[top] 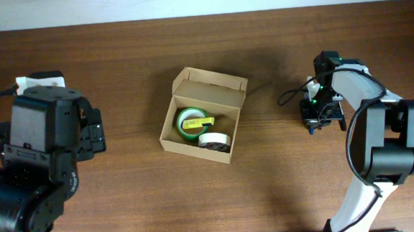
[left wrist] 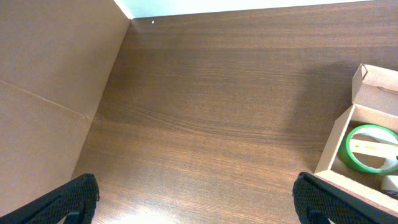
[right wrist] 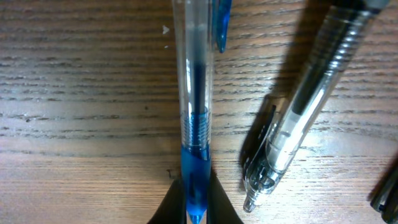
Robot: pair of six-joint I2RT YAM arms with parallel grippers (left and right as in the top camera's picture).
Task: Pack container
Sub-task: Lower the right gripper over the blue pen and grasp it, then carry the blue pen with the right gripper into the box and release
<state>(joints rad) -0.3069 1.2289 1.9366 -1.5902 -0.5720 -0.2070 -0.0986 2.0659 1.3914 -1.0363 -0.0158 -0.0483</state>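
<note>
Your tan container (top: 207, 96) stands open, flap raised. Right fingers (right wrist: 166, 210), down at the counter (right wrist: 74, 93), clamp a blue pen (right wrist: 196, 124); left fingers (left wrist: 68, 202) gape.

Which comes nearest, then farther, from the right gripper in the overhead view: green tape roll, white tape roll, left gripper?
From the right gripper, shut on the blue pen:
1. white tape roll, lower right of the container.
2. green tape roll, just left of it.
3. left gripper, far left across the table.
</note>
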